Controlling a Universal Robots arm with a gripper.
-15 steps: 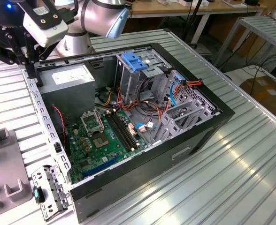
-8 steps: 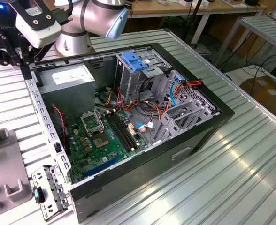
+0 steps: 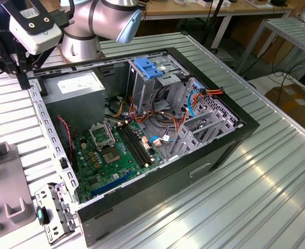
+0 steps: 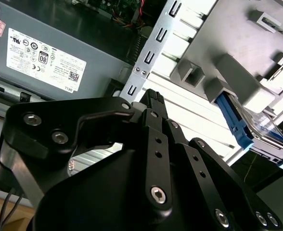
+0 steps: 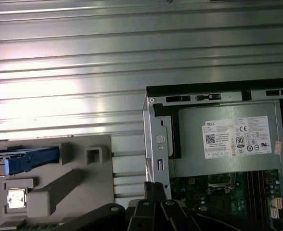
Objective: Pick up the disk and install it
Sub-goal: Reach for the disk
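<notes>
Closest to the wrist cameras you see the black gripper (image 4: 152,98); its fingers are pressed together and nothing is between them. It hangs above the slotted metal frame strip (image 5: 157,144) at the edge of the open computer case (image 3: 142,202). Just beside this strip, inside the case, lies the grey power-supply box (image 5: 228,139) with a white sticker.

The disk (image 5: 26,160) is outside the case. It stands on its edge in a slot of the grey holder (image 5: 64,187) on the ribbed table (image 5: 83,72), beside the case and well apart from the gripper. You can see a blue rail along its edge.

Farther away, in the exterior view, you find the green motherboard (image 3: 116,150) on the case floor. Beyond it, the light-blue latch plate (image 3: 152,68) sits on top of the drive cage (image 3: 142,88).
</notes>
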